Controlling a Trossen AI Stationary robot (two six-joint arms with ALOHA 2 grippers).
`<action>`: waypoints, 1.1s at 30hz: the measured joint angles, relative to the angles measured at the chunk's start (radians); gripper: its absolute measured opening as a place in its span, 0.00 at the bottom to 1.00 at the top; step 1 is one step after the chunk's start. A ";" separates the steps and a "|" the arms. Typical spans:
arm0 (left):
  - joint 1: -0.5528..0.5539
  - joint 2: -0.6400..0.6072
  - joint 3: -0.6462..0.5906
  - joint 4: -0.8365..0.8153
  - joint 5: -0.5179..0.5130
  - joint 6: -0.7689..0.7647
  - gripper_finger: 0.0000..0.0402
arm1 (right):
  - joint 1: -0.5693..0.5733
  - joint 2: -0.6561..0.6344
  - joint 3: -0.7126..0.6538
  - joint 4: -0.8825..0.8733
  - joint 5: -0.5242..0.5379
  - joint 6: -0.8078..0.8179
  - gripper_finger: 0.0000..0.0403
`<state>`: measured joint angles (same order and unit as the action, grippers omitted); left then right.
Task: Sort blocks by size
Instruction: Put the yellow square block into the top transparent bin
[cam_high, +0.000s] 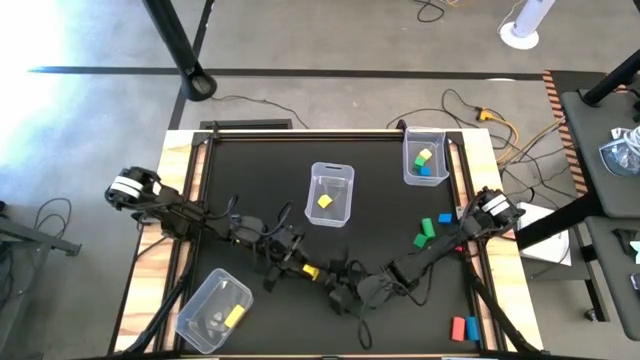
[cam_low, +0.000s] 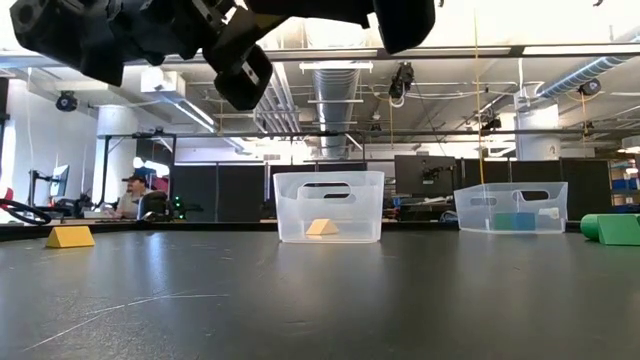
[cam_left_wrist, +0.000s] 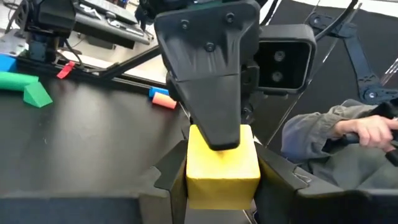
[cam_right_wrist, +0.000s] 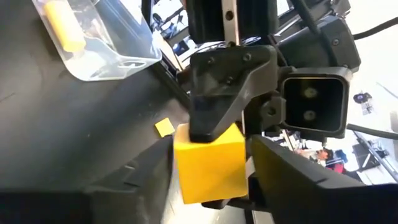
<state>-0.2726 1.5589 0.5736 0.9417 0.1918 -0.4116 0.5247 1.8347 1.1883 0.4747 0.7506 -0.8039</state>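
While three bins on the table (cam_high: 250, 170) already hold blocks, I judge the sorting under half done. The bin (cam_high: 424, 155) at the far right corner holds a few green, yellow and blue ones. The middle bin (cam_high: 331, 193) holds one yellow, and the bin (cam_high: 215, 311) at the near left corner a yellow bar. Over the middle of the table, the left gripper (cam_high: 292, 263) and right gripper (cam_high: 336, 282) meet, both pinching one yellow cube (cam_high: 311, 271), seemingly a handover. Loose green blocks (cam_high: 425, 232), a blue one (cam_high: 444, 217) and a red-and-blue pair (cam_high: 465, 327) wait along the right edge.

Only the wrist views show each gripper's fingers clamped on the cube. The low and right wrist views show a yellow wedge (cam_low: 70, 237) on the table.
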 joint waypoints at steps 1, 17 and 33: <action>0.000 0.000 -0.001 0.000 0.000 0.005 0.29 | -0.001 0.000 0.000 0.001 0.000 -0.004 0.48; 0.002 -0.020 -0.023 0.001 0.010 0.106 0.46 | 0.005 -0.015 0.079 -0.187 0.008 0.136 0.32; -0.111 -0.141 -0.279 0.033 -0.279 0.201 0.61 | -0.195 -0.178 0.427 -1.520 0.008 1.073 0.32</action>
<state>-0.3834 1.4181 0.2942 0.9750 -0.0874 -0.2109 0.3299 1.6563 1.6157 -1.0456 0.7582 0.2693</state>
